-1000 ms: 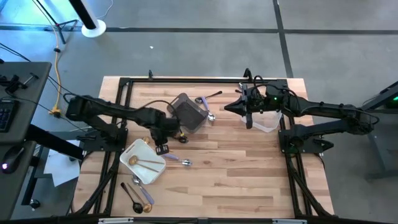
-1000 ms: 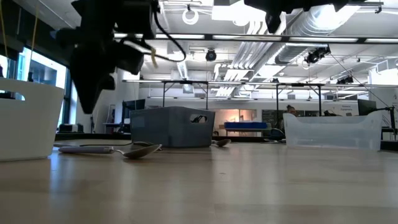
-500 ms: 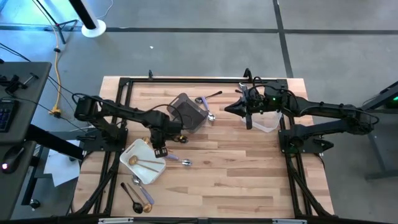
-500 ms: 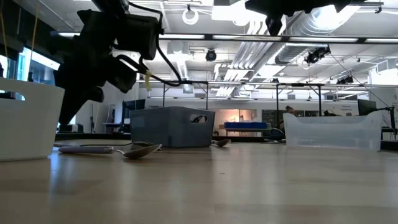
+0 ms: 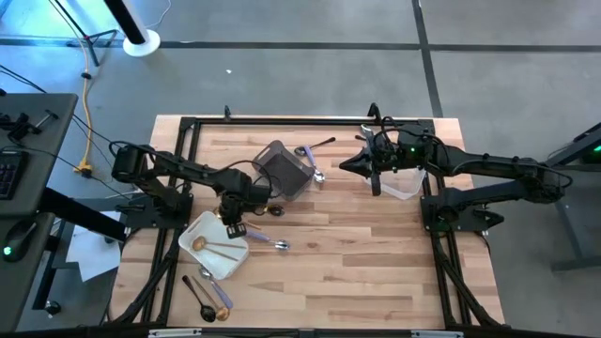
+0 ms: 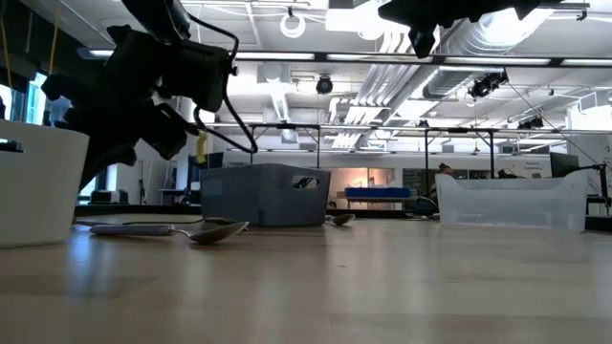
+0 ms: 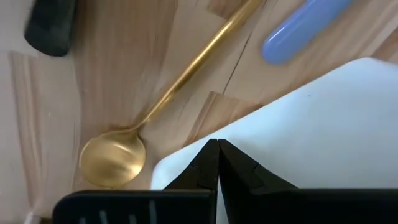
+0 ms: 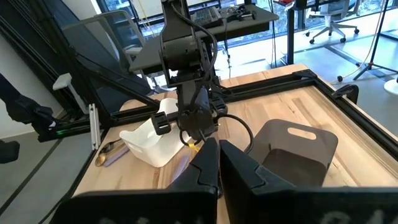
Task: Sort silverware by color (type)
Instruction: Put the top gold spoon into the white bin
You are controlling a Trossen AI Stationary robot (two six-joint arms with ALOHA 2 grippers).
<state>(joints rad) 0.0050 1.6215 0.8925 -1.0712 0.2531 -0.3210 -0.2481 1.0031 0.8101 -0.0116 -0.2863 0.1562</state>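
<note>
The white tray [image 5: 230, 265] stands near the table's left front with gold pieces [image 5: 221, 247] in it. My left gripper [image 5: 234, 227] is shut and points steeply down at the tray's right far part [image 7: 323, 118]. Loose on the wood lie a gold spoon [image 7: 115, 158], a lilac-handled piece [image 7: 305, 28] and a black one [image 7: 50, 25]. A lilac-handled spoon [image 5: 268, 244] lies right of the tray. My right gripper [image 5: 344, 165] is shut and empty, held high between the grey bin [image 5: 285, 169] and the clear tub [image 5: 404, 183]. My left gripper has its shut fingertips [image 7: 205, 163] down on the white tray, by a rounded corner [image 7: 280, 155]. They come from above, slanting. The fingers themselves hide the very spot they touch. The tray rests flat on the table.
A silver spoon [image 5: 319, 176] and a black piece [image 5: 321, 145] lie right of the grey bin. Black, lilac-handled and gold pieces [image 5: 208, 299] lie in front of the tray. The table's middle and right front are bare wood [image 5: 357, 253]. A black frame runs round the table.
My left gripper has sunk and tipped more steeply down, moving a little toward the table's left edge. The white tray has slid slightly toward that edge with it. My right arm has kept still.
</note>
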